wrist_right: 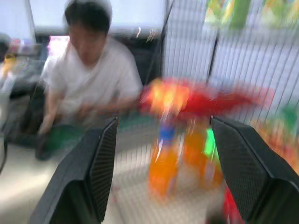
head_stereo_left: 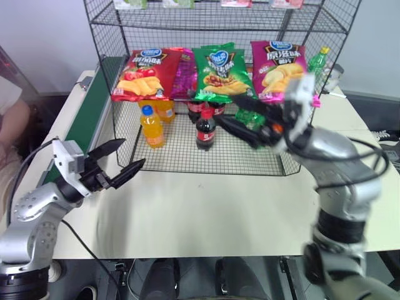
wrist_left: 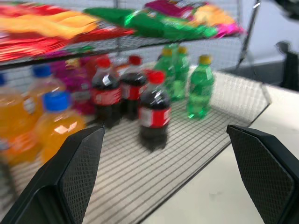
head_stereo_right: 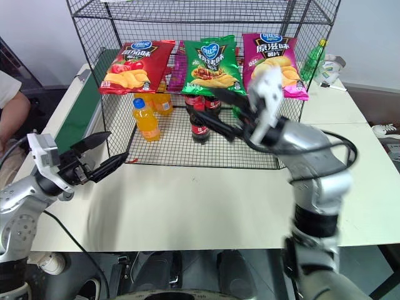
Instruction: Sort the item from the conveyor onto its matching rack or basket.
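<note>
Both grippers, left [head_stereo_left: 125, 156] and right [head_stereo_left: 240, 115], stand spread and empty; the green chip bag [head_stereo_left: 219, 72] lies beyond the right jaws on the wire rack's [head_stereo_left: 206, 26] shelf between red and magenta bags, off the conveyor [head_stereo_left: 90, 109]. I judge the placing done, so draw the right arm back clear of the mesh. Only a blue oval logo and white Chinese lettering show, too small to read.

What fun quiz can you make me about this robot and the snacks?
1. True or false: the green chip bag lies on the black wire rack.
2. Which bag lies between the red chip bag and the magenta chip bag?
3. Is the left tool A) open and empty, or B) holding a bottle?

Key: 1 true; 2 the green one; 3 A.
</note>
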